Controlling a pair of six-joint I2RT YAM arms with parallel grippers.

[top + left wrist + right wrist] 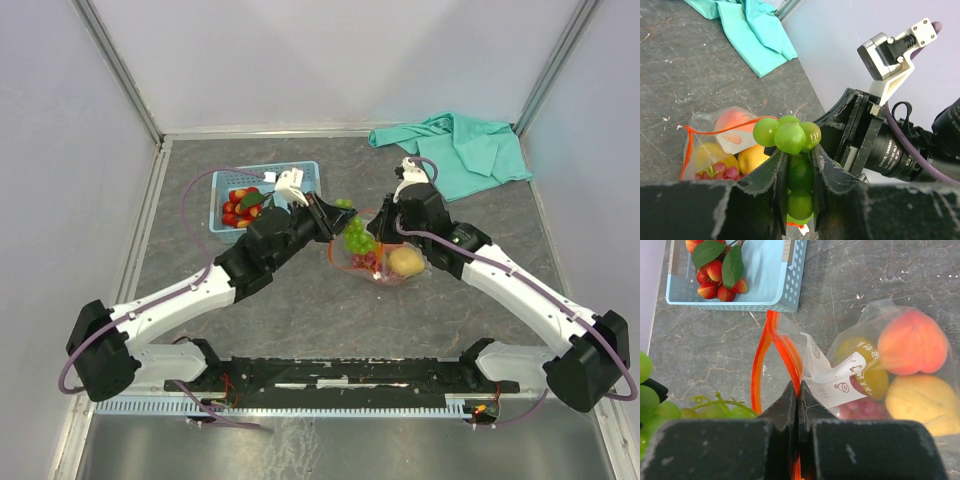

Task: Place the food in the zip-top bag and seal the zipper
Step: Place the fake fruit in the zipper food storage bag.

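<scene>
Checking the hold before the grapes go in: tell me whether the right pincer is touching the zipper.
Touching. The right wrist view shows the right pincer shut on the red-orange zipper, the strip running in between its closed jaws.

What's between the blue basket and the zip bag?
The left gripper, clamping the green grapes, sits between basket and bag, seen in the top view.

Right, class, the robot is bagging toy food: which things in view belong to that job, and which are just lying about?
Job: clear crinkly zip-top bag, its orange-red zipper strip, green plastic grape bunch in the left pincer, red toy strawberry bunch in the light blue plastic lattice basket, orange-pink peach, yellow toy fruit, right pincer pinching the strip.
Lying about: teal cloth.
</scene>
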